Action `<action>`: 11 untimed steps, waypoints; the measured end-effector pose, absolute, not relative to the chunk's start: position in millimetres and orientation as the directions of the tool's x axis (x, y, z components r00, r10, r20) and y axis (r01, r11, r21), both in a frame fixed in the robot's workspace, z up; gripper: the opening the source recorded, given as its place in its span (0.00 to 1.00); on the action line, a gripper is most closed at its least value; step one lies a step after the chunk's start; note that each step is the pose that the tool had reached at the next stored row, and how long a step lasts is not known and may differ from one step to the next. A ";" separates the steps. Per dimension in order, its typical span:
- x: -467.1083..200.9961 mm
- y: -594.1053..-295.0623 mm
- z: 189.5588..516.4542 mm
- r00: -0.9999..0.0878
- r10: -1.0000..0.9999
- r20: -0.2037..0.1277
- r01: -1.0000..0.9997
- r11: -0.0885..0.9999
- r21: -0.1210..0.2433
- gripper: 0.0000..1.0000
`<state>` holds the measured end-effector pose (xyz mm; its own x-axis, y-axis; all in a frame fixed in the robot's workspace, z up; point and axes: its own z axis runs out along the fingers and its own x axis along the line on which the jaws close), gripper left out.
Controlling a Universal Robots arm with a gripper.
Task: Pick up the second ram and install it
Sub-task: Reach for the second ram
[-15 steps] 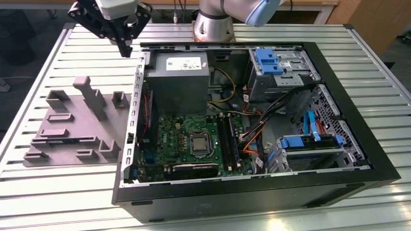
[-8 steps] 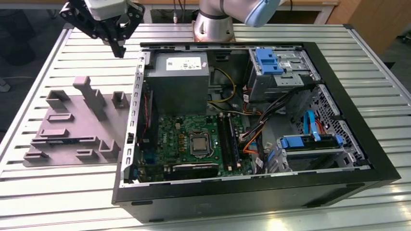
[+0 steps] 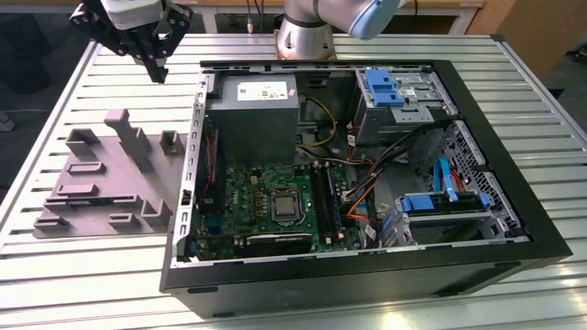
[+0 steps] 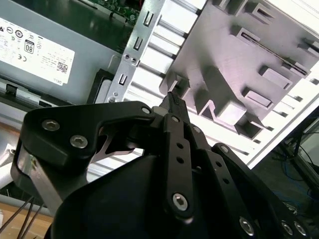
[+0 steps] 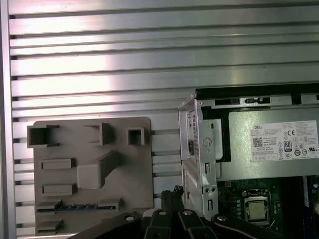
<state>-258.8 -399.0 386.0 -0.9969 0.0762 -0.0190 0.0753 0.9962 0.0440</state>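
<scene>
The second ram (image 3: 92,201) is a thin blue-green strip lying in a slot near the front of the grey tray (image 3: 137,148), on the exterior view's left; in the first wrist view the ram (image 5: 75,206) shows low on the tray (image 5: 134,164). My gripper (image 3: 158,72) hangs high above the table behind the tray, its fingers pressed together with nothing between them. Its tips (image 4: 174,101) point toward the tray (image 4: 239,45) beside the case wall. The green motherboard (image 3: 266,199) with its dark memory slots (image 3: 328,199) lies inside the open case.
The open black computer case (image 3: 513,254) takes up the middle and the exterior view's right of the slatted metal table (image 3: 110,275). A grey power supply (image 3: 261,113), blue drive brackets (image 3: 381,86) and cable bundles (image 3: 367,196) crowd the case. Raised blocks (image 3: 124,130) stand on the tray.
</scene>
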 end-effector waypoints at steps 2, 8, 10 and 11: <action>-262.6 -399.0 385.9 -0.997 0.076 -0.019 0.075 0.996 0.044 0.11; -274.2 -399.0 385.5 -0.997 0.076 -0.019 0.075 0.996 0.044 0.11; -278.2 -398.9 385.5 -0.997 0.076 -0.018 0.075 0.996 0.044 0.11; -280.2 -399.0 385.4 -0.997 0.076 -0.018 0.075 0.996 0.044 0.11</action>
<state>-280.2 -399.0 385.4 -0.9969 0.0762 -0.0185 0.0753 0.9962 0.0439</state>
